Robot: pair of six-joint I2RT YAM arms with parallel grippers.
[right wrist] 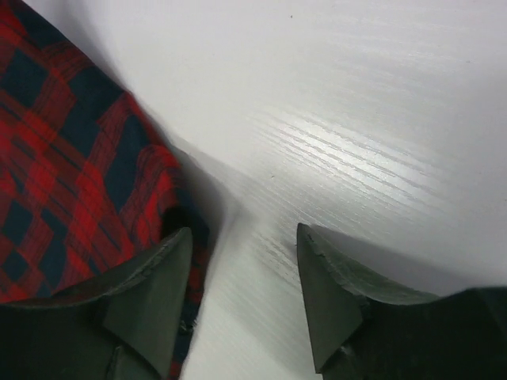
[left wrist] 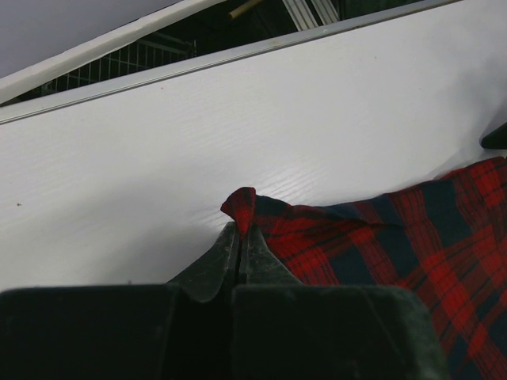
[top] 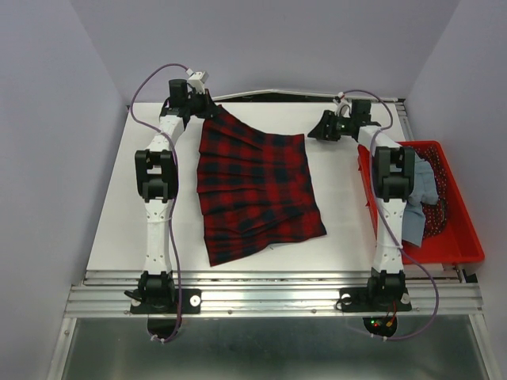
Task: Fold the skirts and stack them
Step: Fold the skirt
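Plaid skirt (top: pixel 257 190), seen from overhead: lies spread flat and pleated across the middle of the table (top: pixel 341 198), narrower end toward the table's far edge, wider end toward its near edge. Left gripper (top: pixel 211 109) reaches to the table's far side, left of the middle, and holds up the cloth's corner there. Right gripper (top: pixel 321 131) hangs at the table's far side, just off the cloth's other far corner. Denim skirt (top: pixel 428 182) sits bunched inside the red basket (top: pixel 444 257) at the table's right edge, partly hidden behind the right arm.

From the left wrist: left gripper (left wrist: pixel 239 233) pinched tight on one corner of the plaid skirt (left wrist: pixel 412 237), a small red peak of cloth poking out past the fingertips. Rest of the fabric trails to the right over the white table (left wrist: pixel 158 158).

From the right wrist: right gripper (right wrist: pixel 245 237) low over the table (right wrist: pixel 356 119), jaws parted and holding nothing, only bare white surface between them. One finger (right wrist: pixel 150 293) hovers at the edge of the plaid skirt (right wrist: pixel 71 158); cannot tell whether touching.
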